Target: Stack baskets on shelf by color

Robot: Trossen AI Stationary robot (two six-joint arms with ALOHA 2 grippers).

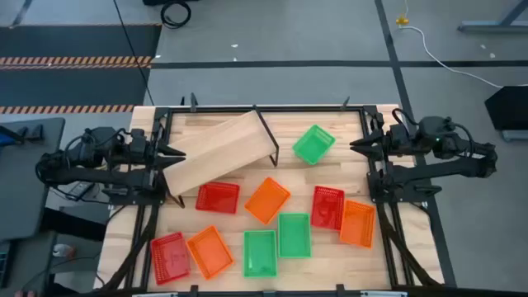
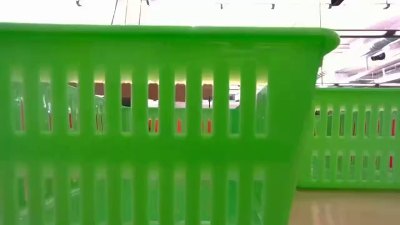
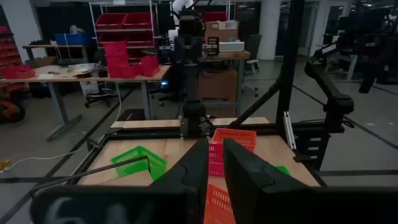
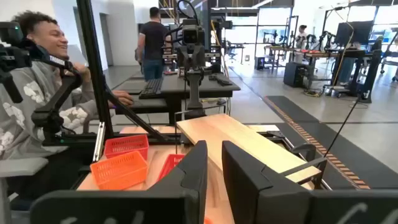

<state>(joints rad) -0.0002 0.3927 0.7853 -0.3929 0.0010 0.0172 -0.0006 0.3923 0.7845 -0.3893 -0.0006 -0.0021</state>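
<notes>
Fingers narrowly parted; green basket blocks low view.

Table: slatted wooden top filled the frame's centre.
Shelf: pale plank sat askew, upper left.
Baskets: nine lay scattered, centre to bottom.

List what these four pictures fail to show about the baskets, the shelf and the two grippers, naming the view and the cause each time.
- Low view: one green basket fills the frame, hiding the shelf, both arms and most other baskets.
- High view: the shelf covers the tabletop beneath it; its legs barely show.
- Left wrist view: the left gripper blocks the nearer baskets.
- Right wrist view: the right gripper hides part of a red basket.
</notes>
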